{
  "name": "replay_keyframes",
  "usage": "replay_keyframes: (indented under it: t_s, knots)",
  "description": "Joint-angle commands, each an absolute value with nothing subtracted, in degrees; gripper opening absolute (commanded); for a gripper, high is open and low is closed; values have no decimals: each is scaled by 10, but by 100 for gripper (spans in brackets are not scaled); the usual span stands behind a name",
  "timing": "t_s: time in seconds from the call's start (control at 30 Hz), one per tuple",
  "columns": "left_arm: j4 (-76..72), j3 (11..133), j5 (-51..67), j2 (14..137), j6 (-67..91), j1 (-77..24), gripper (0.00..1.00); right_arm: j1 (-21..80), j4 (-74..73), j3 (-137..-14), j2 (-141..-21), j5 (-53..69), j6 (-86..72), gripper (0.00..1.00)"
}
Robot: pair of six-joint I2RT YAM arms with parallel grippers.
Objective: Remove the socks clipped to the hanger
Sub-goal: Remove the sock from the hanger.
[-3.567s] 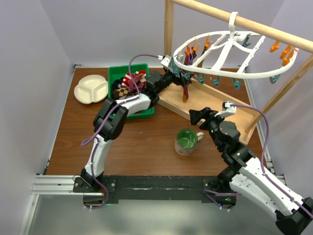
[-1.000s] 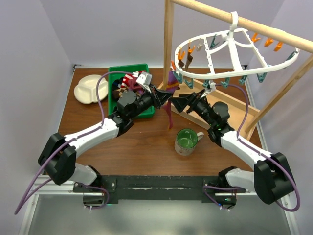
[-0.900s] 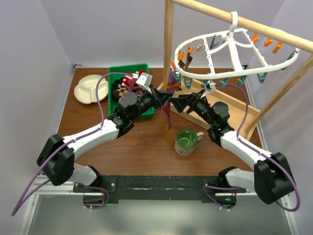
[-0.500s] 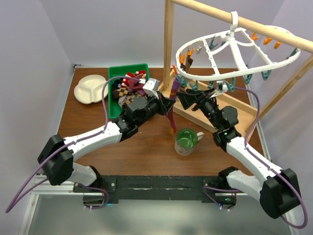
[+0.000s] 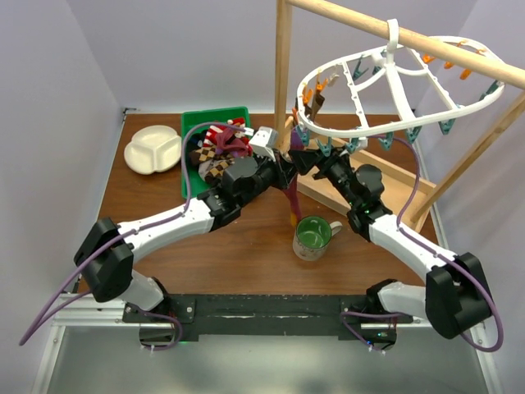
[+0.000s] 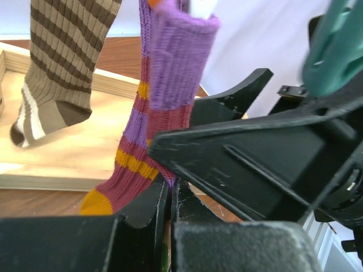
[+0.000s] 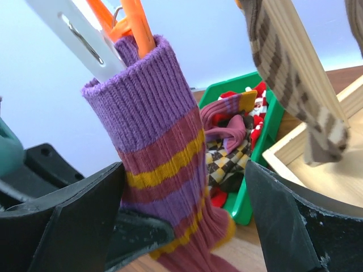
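A purple, maroon and yellow striped sock (image 5: pixel 290 193) hangs from an orange clip (image 7: pixel 136 25) on the rim of the white hanger (image 5: pixel 385 90). My left gripper (image 5: pixel 283 170) is shut on the sock's lower part (image 6: pixel 142 158); its jaws (image 6: pixel 169 192) pinch the fabric. The right gripper (image 5: pixel 308 162) is open, and its fingers (image 7: pixel 68 221) straddle the sock's (image 7: pixel 159 147) upper part without pressing it. A brown striped sock (image 6: pixel 62 62) hangs clipped beside it. Several more socks lie in the green bin (image 5: pixel 215 152).
A green mug (image 5: pixel 312 236) stands just below the dangling sock. A white divided plate (image 5: pixel 152 148) lies at the far left. The wooden post (image 5: pixel 283 66) and base board (image 5: pixel 373 180) of the frame stand close behind both grippers.
The left gripper has carried the sock toward the front of the table. The right gripper has moved in and up around the sock's top. The hanger has swung and tilted.
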State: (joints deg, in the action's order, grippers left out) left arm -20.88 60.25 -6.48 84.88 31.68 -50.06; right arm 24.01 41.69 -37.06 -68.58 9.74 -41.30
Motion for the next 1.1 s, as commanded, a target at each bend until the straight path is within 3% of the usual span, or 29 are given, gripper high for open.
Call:
replay_keyframes:
  t_s: [0.0,0.2,0.53,0.77,0.9,0.93,1.07]
  knots:
    - [-214,631,-67,856,300,-506,0,245,458,-414,-703,83,-428,89]
    - [-199,656,-69,874,294,-508,0,257,458,-427,-725,63,-436,84]
    - [-151,683,-119,896,284,-512,0,271,444,-411,-699,1,-418,89]
    - [-138,701,-127,904,281,-516,0,288,442,-423,-721,-32,-423,80]
    - [-131,702,-134,898,280,-517,0,289,447,-410,-720,-54,-439,60]
    - [-128,701,-135,897,279,-517,0,289,448,-406,-715,-59,-442,45]
    - [-129,691,-139,880,276,-517,0,289,439,-396,-702,-69,-447,19]
